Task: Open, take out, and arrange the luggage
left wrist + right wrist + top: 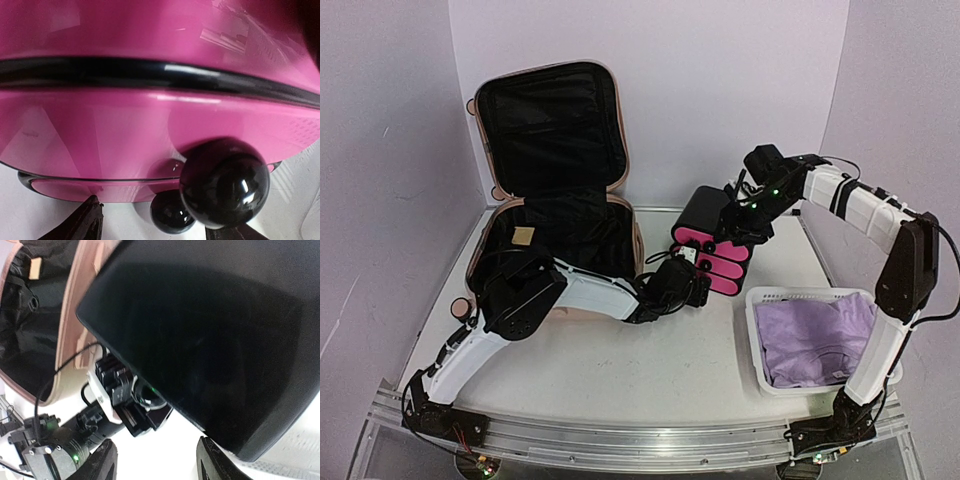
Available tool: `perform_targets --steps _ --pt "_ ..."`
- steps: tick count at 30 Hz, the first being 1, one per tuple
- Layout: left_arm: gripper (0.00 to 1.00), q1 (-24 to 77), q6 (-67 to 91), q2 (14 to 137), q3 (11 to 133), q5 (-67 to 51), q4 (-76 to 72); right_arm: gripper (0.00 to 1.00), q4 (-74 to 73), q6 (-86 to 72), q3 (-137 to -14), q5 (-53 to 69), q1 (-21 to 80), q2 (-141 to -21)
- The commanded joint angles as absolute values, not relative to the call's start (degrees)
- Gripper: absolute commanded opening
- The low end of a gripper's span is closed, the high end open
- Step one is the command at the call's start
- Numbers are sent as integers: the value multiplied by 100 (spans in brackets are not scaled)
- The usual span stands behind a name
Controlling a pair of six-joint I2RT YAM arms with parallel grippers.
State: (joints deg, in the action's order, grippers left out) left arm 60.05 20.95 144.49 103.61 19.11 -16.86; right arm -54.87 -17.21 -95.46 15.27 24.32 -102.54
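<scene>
The pale pink luggage (556, 140) lies open at the back left, its lid upright against the wall and black lining showing; its pink rim (70, 340) also shows in the right wrist view. A black-and-pink drawer box (705, 215) stands right of it. My left gripper (696, 286) is open at the pink drawer fronts (125, 130), with a big black knob (225, 182) just above its right fingertip (235, 233). My right gripper (752, 222) is open over the box's black top (210, 340), with white table between its fingers (97, 462).
A white perforated basket (756, 335) holding a purple cloth (815, 340) sits at the front right beside the right arm's base. A smaller black knob (172, 212) shows on the drawer below. Walls close in behind and on both sides.
</scene>
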Motion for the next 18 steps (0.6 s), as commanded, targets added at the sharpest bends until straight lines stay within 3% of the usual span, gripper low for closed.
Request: perform_targets --steps 1,13,18 --pt "68 5977 2136 14511 10703 1925 -1793 55 -5704 -1793 -9457 1478 2441 -10169" --pt "37 5968 1986 14318 10486 1756 -1784 55 -5678 -1817 -9462 1417 2435 -10187" --pt "30 5977 1960 13931 9999 1670 -1793 55 -5601 -1852 -9457 1355 2439 -10160"
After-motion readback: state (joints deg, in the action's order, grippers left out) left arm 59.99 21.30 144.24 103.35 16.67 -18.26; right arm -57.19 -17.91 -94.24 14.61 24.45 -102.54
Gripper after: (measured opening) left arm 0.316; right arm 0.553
